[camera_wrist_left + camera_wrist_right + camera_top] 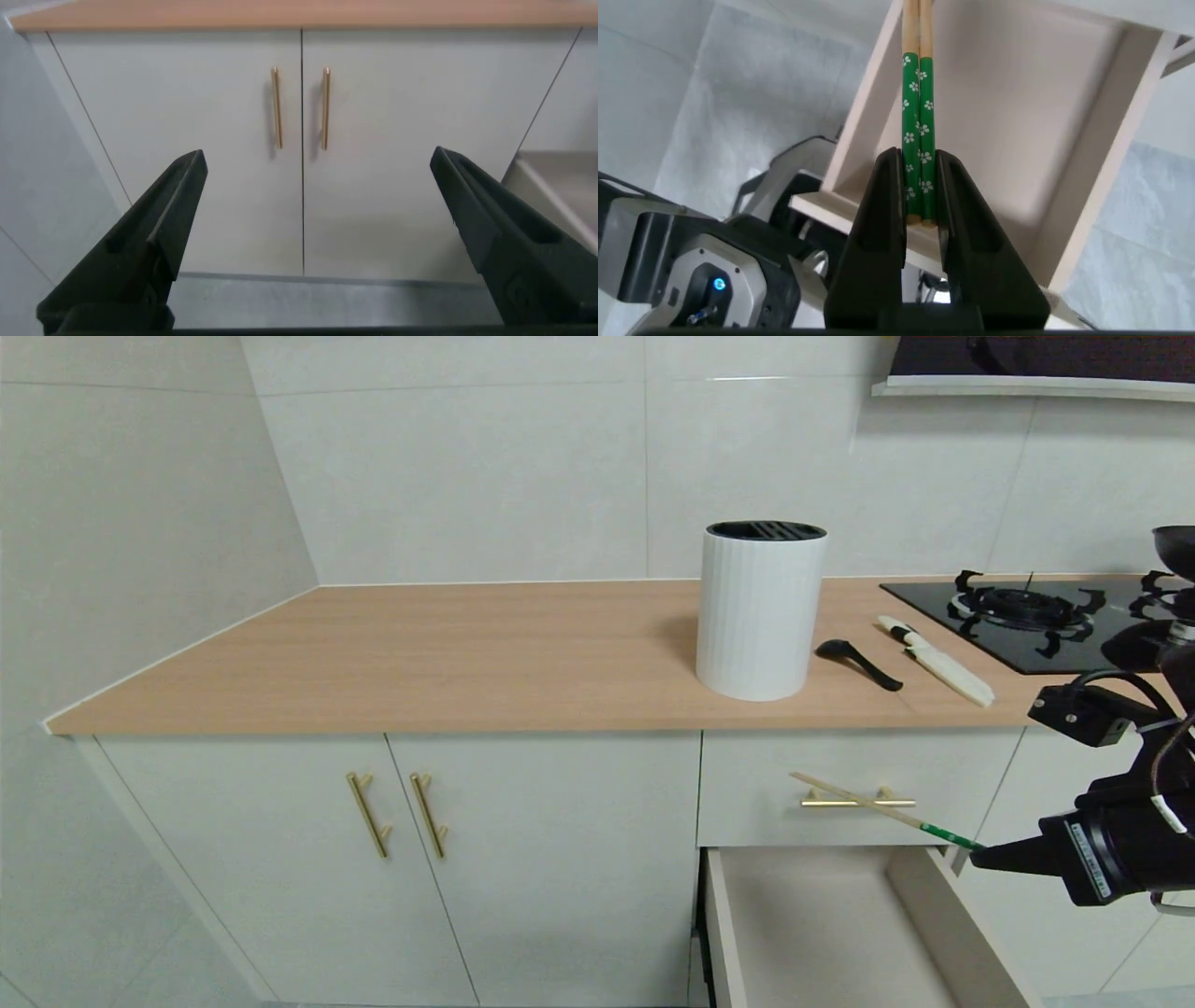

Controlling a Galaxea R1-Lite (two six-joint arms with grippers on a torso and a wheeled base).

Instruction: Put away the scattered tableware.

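Observation:
My right gripper (980, 855) (918, 187) is shut on a pair of wooden chopsticks (878, 811) (918, 112) with green flowered ends. It holds them over the right side of the open drawer (822, 933) (1046, 112), tips pointing left in front of the drawer above. On the wooden counter (467, 653) lie a black spoon (857, 662) and a knife with a cream blade (936, 659), right of a white ribbed holder (758, 609). My left gripper (318, 243) is open, low in front of the double cabinet doors (301, 140).
A black gas hob (1036, 616) sits at the counter's right end. The shut drawer front above has a gold handle (857, 800). The cabinet doors carry two gold handles (397, 814). The counter left of the holder is bare.

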